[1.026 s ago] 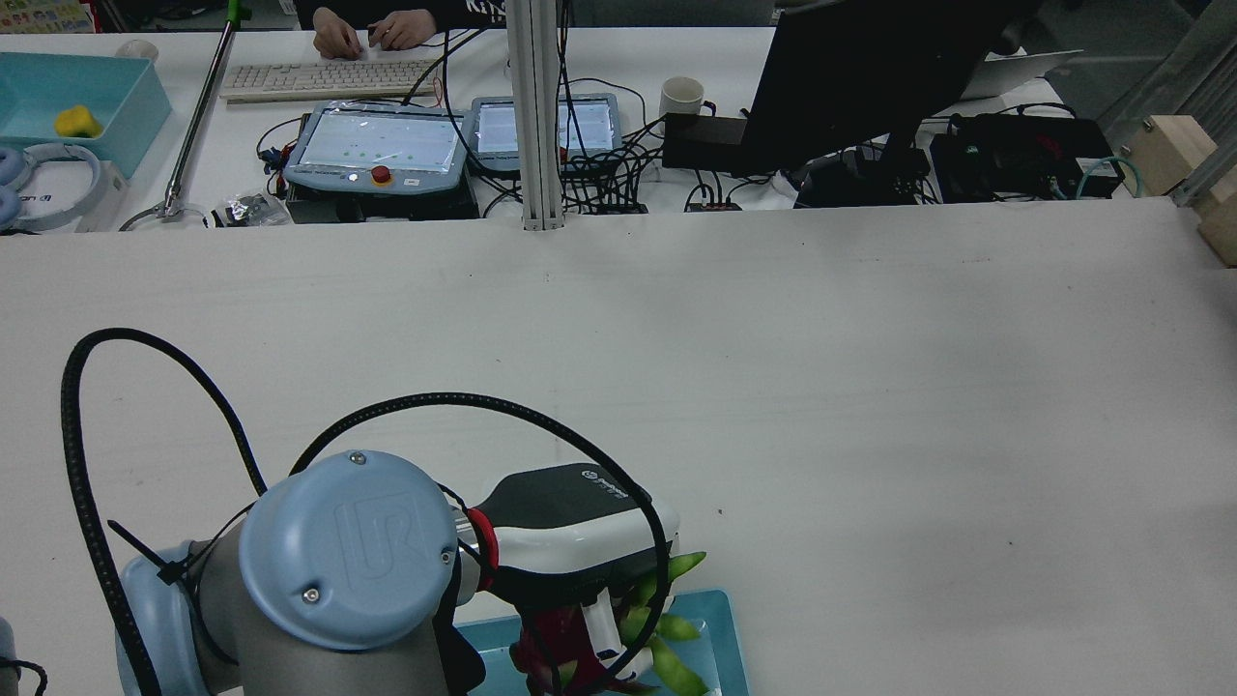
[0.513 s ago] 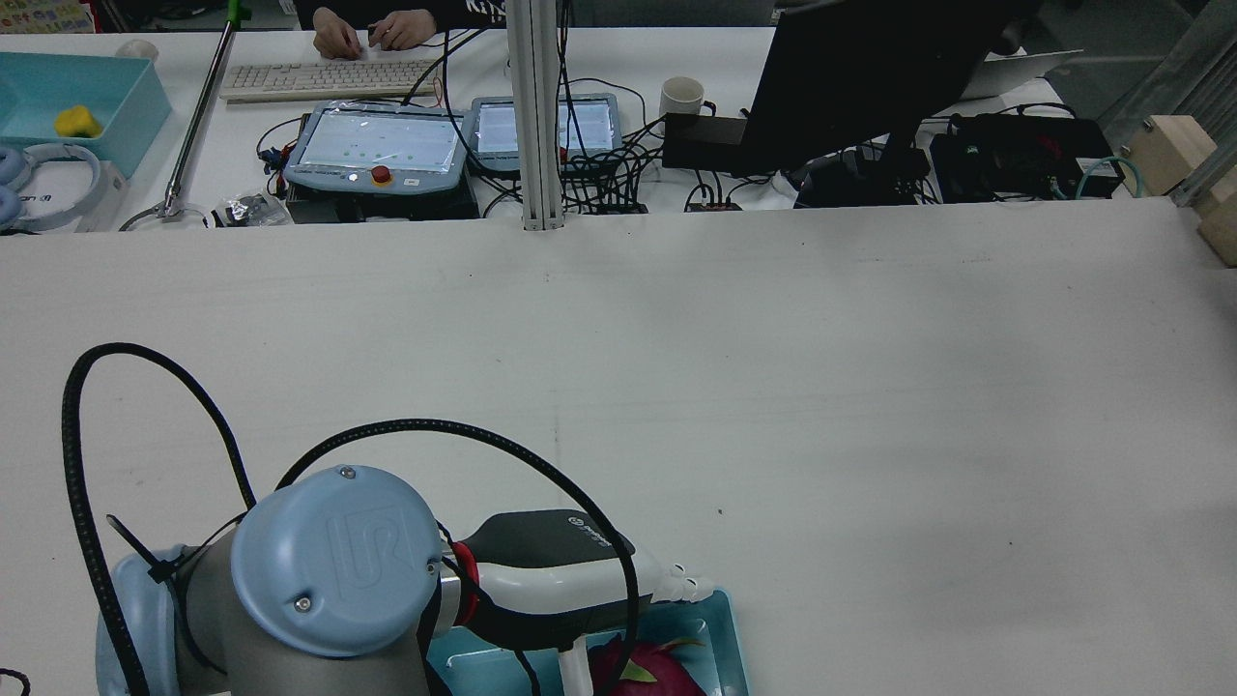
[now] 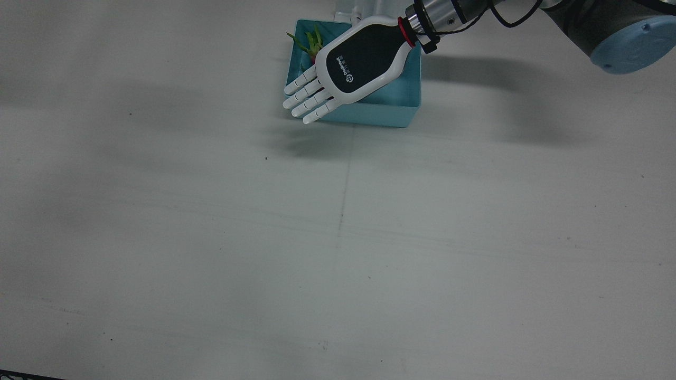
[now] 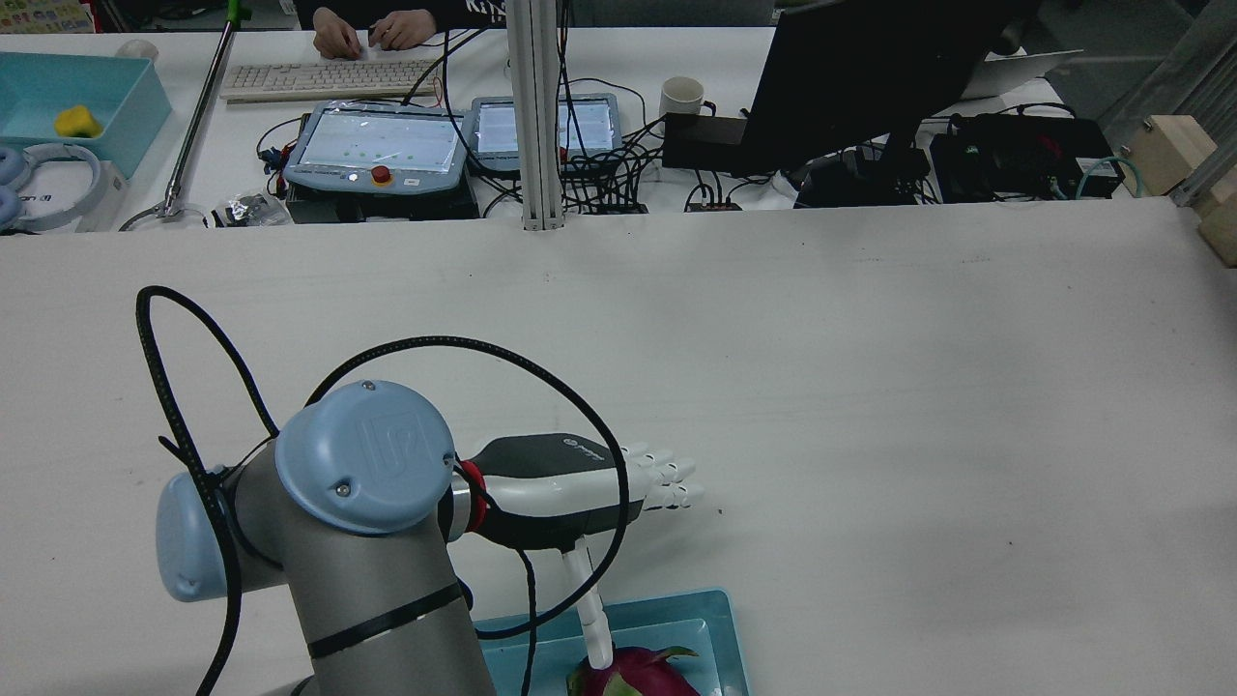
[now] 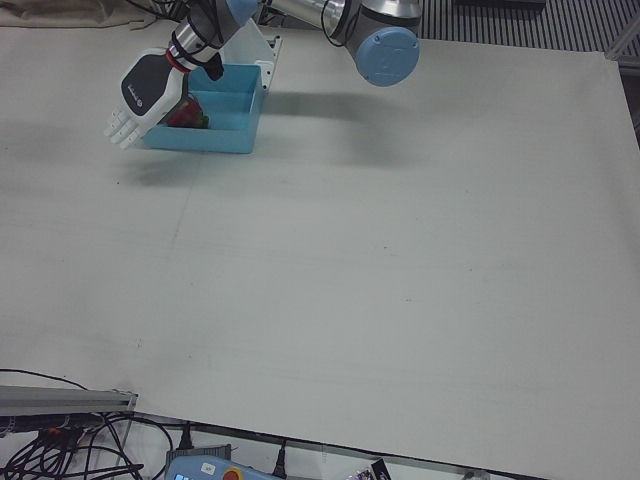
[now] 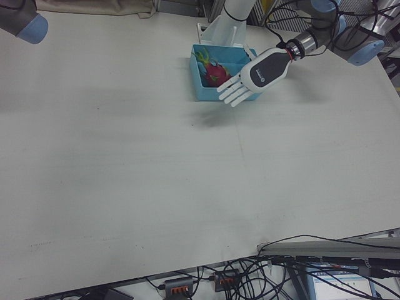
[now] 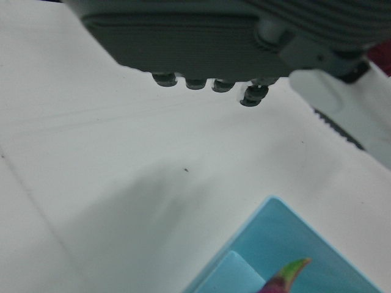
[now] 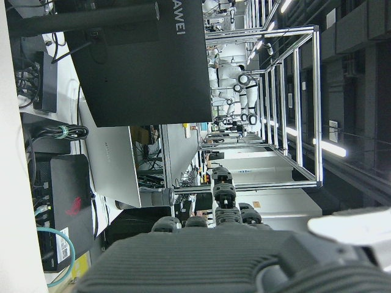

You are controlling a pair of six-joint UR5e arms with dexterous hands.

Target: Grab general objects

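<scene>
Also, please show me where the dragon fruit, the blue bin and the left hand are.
dragon fruit point(image 6: 214, 74), right-front view, its red body.
blue bin point(image 3: 369, 112), front view, its near wall.
left hand point(image 3: 353, 64), front view, its dark back.

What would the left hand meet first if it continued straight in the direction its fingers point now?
Probably nothing close. The left hand is open and flat above the front edge of the blue tray, its fingers pointing over bare table. That way looks free, though its height is unclear.
</scene>
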